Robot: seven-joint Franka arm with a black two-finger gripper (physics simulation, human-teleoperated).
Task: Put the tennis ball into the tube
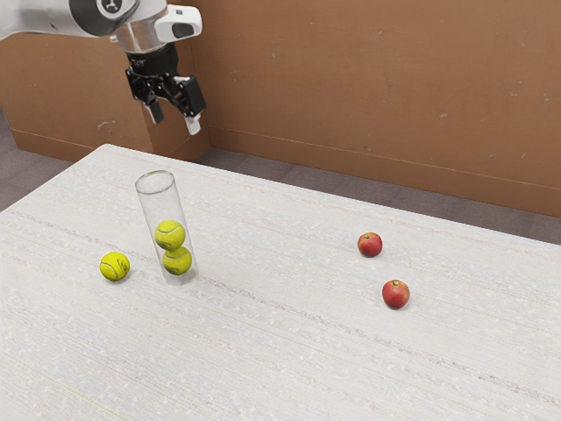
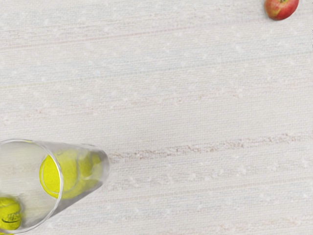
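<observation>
My gripper (image 1: 173, 124) hangs open above the table's far edge, with nothing between its fingers. Below it, in the exterior view, a clear tube (image 1: 164, 207) stands upright on the table with two tennis balls (image 1: 170, 235) stacked inside. A loose tennis ball (image 1: 115, 266) lies beside the tube, toward the exterior view's left. From my wrist, the tube (image 2: 103, 166) is seen from above with yellow balls (image 2: 51, 177) inside it. The loose ball (image 2: 10, 213) appears there near the tube's rim, partly cut off by the picture's edge.
Two red apples (image 1: 370, 245) (image 1: 395, 294) lie on the white table (image 1: 263, 351), well away from the tube toward the exterior view's right. One apple (image 2: 281, 8) is also in the wrist view. A brown wall (image 1: 368, 96) rises behind the table.
</observation>
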